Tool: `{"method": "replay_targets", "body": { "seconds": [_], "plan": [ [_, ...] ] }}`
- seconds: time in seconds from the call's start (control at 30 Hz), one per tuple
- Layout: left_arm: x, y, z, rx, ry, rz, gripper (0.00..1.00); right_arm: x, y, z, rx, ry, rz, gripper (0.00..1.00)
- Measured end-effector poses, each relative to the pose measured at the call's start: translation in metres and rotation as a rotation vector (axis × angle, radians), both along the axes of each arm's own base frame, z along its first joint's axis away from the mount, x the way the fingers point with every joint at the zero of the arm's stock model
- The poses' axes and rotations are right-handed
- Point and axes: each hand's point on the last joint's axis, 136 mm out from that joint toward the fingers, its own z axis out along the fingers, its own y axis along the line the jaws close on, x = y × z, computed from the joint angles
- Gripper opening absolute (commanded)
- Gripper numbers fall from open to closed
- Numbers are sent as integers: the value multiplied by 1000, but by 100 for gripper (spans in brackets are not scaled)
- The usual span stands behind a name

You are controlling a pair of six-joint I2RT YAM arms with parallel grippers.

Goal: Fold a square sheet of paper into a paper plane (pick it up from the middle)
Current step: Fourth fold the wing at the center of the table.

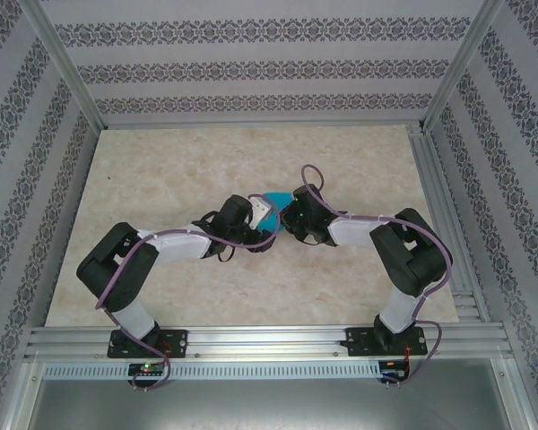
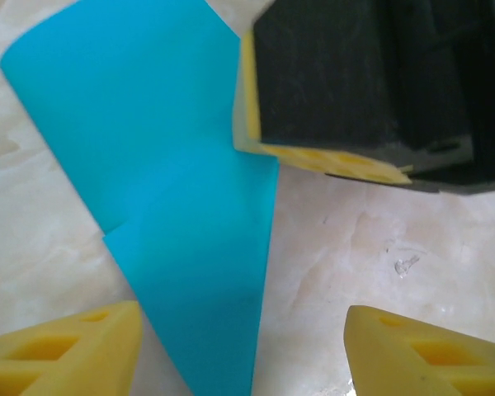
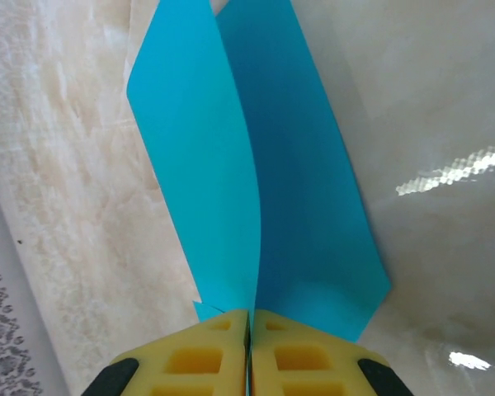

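The teal-blue sheet of paper (image 1: 274, 204) is folded into a long shape that narrows to a point. In the right wrist view its two flaps (image 3: 256, 165) spread out from a centre crease. My right gripper (image 3: 249, 326) is shut on that crease at the near end. In the left wrist view the paper (image 2: 173, 198) lies over the marble table, and its narrow end runs down between my left gripper's (image 2: 243, 338) yellow fingers (image 2: 74, 351), which stand wide apart and clear of it. The right gripper's black body and yellow pad (image 2: 330, 157) press at the paper's upper right edge.
Both arms meet at the middle of the beige marble tabletop (image 1: 161, 179). Patterned walls and an aluminium frame (image 1: 439, 179) close in the table on three sides. A rail (image 1: 269, 340) at the near edge carries the arm bases.
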Motion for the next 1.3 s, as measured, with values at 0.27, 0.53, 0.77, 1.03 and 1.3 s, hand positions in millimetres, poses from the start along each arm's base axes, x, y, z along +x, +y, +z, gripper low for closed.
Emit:
{"method": "replay_targets", "body": {
  "seconds": [0.27, 0.53, 0.77, 1.03, 1.3],
  "plan": [
    [5, -9, -7, 48, -92, -55, 54, -4, -3, -5, 64, 43, -49, 10],
    [9, -16, -14, 44, -152, -91, 56, -3, 1, -1, 121, 56, -75, 13],
    [10, -17, -21, 72, -177, -99, 47, -5, 4, 0, 168, 74, -91, 14],
    [20, -11, -25, 108, -218, -65, 34, -5, -4, 1, 198, 83, -109, 29],
    [19, -10, -26, 111, -220, -62, 28, 9, -24, 6, 178, 38, -116, 36]
  ]
}}
